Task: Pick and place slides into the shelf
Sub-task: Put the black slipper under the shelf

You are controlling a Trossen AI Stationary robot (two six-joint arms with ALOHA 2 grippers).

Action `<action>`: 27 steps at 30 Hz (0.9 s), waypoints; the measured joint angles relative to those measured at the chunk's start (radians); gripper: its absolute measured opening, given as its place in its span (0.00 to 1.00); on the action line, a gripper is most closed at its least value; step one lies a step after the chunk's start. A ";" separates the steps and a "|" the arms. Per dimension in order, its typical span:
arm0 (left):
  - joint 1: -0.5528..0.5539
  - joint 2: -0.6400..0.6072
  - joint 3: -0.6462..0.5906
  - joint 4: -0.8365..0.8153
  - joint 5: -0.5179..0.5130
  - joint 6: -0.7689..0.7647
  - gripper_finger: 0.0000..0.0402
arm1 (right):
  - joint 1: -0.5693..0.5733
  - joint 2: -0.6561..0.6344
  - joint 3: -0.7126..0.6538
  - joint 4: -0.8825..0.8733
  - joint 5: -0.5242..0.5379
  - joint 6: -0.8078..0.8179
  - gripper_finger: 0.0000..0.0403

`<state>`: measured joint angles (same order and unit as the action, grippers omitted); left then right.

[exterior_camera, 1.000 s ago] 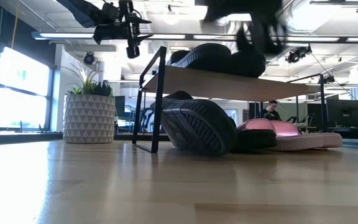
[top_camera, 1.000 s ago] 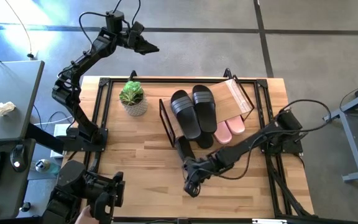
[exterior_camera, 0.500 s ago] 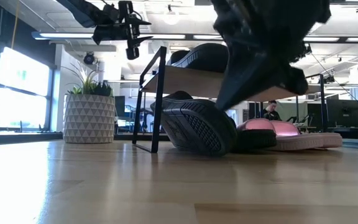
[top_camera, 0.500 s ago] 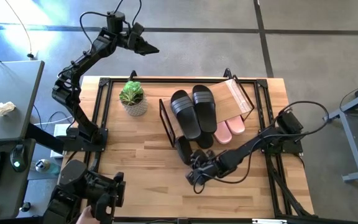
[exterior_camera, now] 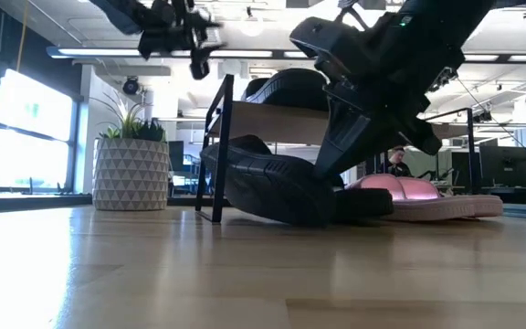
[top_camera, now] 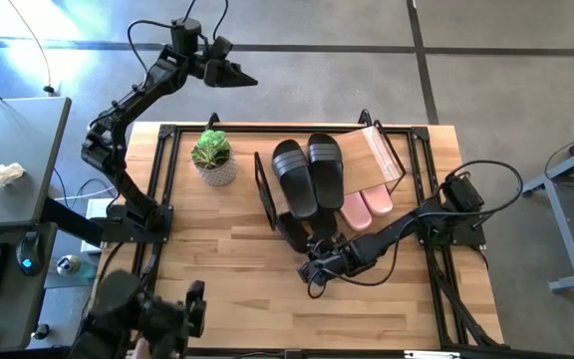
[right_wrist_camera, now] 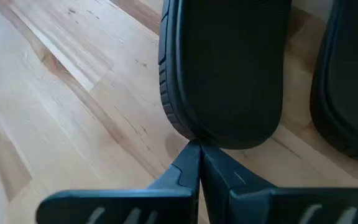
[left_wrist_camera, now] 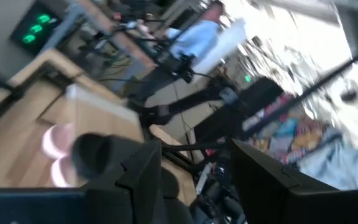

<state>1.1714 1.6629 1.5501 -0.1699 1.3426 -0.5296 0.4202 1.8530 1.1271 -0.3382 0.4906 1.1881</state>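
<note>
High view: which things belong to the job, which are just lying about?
Job: black slides on the shelf board; black slides under it; pink slides; shelf; right gripper, shut, tips against a lower black slide.

Lying about: potted plant; left gripper, raised beyond the table.

Overhead, table-level, two wrist views
</note>
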 joint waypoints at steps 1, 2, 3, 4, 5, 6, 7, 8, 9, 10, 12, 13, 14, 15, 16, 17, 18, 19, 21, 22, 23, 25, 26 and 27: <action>-0.017 -0.015 0.000 0.020 0.000 0.001 0.43 | -0.005 0.000 0.000 0.001 -0.007 -0.002 0.00; -0.036 -0.031 0.000 0.051 0.000 -0.003 0.43 | -0.008 0.000 0.000 0.002 -0.015 -0.006 0.00; -0.053 -0.048 0.000 0.080 0.001 -0.015 0.43 | -0.010 0.000 0.000 0.003 -0.017 -0.016 0.00; -0.068 -0.064 0.000 0.108 0.000 -0.029 0.41 | -0.011 0.000 0.000 0.003 -0.018 -0.025 0.00; -0.084 -0.081 0.000 0.127 -0.004 -0.042 0.40 | -0.013 0.000 0.000 0.003 -0.021 -0.034 0.00; -0.099 -0.102 0.000 0.130 -0.014 -0.047 0.38 | -0.013 0.000 0.000 0.003 -0.023 -0.037 0.00; -0.113 -0.125 0.000 0.128 -0.019 -0.044 0.37 | -0.014 0.000 0.000 0.004 -0.024 -0.041 0.00; -0.130 -0.150 0.000 0.116 -0.022 -0.032 0.34 | -0.014 0.000 0.000 0.006 -0.024 -0.042 0.00; -0.148 -0.178 0.000 0.095 -0.021 -0.009 0.32 | -0.014 0.000 0.000 0.006 -0.024 -0.042 0.00; -0.168 -0.208 0.000 0.062 -0.014 0.021 0.30 | -0.014 0.000 0.000 0.006 -0.024 -0.041 0.00; -0.219 -0.266 0.001 -0.019 -0.017 0.101 0.25 | -0.014 0.000 0.000 0.007 -0.023 -0.041 0.00; -0.249 -0.296 0.001 -0.081 -0.033 0.151 0.23 | -0.014 0.000 0.000 0.007 -0.023 -0.041 0.00; -0.281 -0.323 0.001 -0.146 -0.058 0.211 0.20 | -0.014 0.000 0.000 0.007 -0.024 -0.042 0.00; -0.320 -0.355 0.001 -0.230 -0.106 0.284 0.17 | -0.014 0.000 0.000 0.007 -0.023 -0.043 0.00; -0.360 -0.385 0.001 -0.326 -0.169 0.367 0.14 | -0.014 0.000 0.000 0.007 -0.024 -0.043 0.00; -0.401 -0.415 0.002 -0.431 -0.259 0.457 0.12 | -0.014 0.000 0.000 0.007 -0.024 -0.044 0.00; -0.448 -0.442 0.002 -0.545 -0.378 0.549 0.09 | -0.014 0.000 0.000 0.007 -0.024 -0.045 0.00; -0.496 -0.464 0.002 -0.659 -0.518 0.625 0.06 | -0.014 0.000 0.000 0.007 -0.024 -0.045 0.00; -0.607 -0.490 0.001 -0.871 -0.832 0.696 0.02 | -0.014 0.000 0.000 0.007 -0.024 -0.050 0.00; -0.666 -0.493 -0.004 -0.949 -0.955 0.682 0.01 | -0.014 0.000 0.000 0.007 -0.026 -0.057 0.00; -0.722 -0.495 -0.015 -0.999 -1.045 0.645 0.02 | -0.014 0.000 0.000 0.008 -0.028 -0.064 0.00; -0.826 -0.498 -0.056 -1.031 -1.149 0.537 0.04 | -0.014 0.000 0.000 0.009 -0.034 -0.069 0.00; -0.868 -0.503 -0.081 -1.025 -1.178 0.496 0.04 | -0.014 0.000 0.000 0.010 -0.036 -0.073 0.00; -0.908 -0.506 -0.108 -1.016 -1.202 0.463 0.04 | -0.014 0.000 0.000 0.011 -0.038 -0.084 0.00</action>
<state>0.2631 1.1568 1.4425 -1.1860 0.1405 -0.0666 0.4059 1.8534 1.1275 -0.3276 0.4527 1.1039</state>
